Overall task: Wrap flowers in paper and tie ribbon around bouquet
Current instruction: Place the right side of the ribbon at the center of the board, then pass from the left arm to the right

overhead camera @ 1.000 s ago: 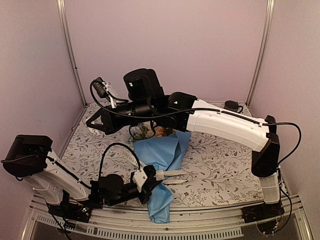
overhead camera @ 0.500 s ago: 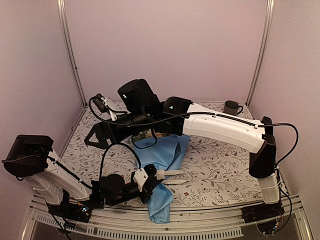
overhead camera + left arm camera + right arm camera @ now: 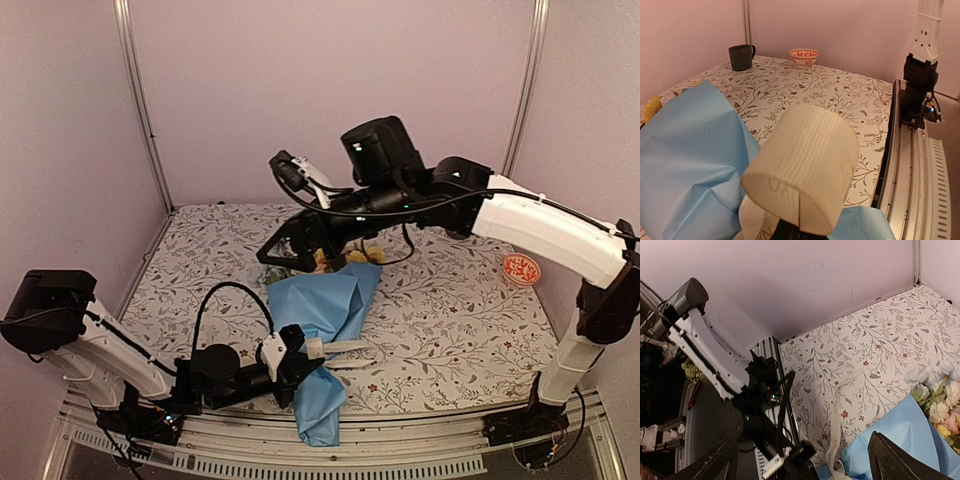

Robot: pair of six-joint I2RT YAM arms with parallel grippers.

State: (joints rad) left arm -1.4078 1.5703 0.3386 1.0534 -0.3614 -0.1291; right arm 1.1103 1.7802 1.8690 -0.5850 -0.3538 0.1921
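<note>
The bouquet (image 3: 325,305), a light blue paper cone, lies mid-table with flower heads (image 3: 340,258) at its far end. My left gripper (image 3: 312,350) sits low beside the cone's narrow part, shut on the cream ribbon (image 3: 345,347), whose ends trail right on the cloth. In the left wrist view the ribbon (image 3: 805,165) curls into a big loop above the jaws (image 3: 790,232), with the blue paper (image 3: 690,165) to its left. My right gripper (image 3: 285,252) hangs open above the flower end, holding nothing. Its view shows the ribbon (image 3: 835,430), paper (image 3: 890,422) and blooms (image 3: 940,400) below the gripper (image 3: 805,442).
A red-and-white bowl (image 3: 521,268) stands at the right side of the floral tablecloth (image 3: 450,330). The left wrist view shows that bowl (image 3: 804,56) and a dark mug (image 3: 741,56) at the far edge. The metal rail (image 3: 400,455) runs along the front edge.
My right gripper has opened, and its arm has swung right, over the flower heads. The left gripper and ribbon have stayed put.
</note>
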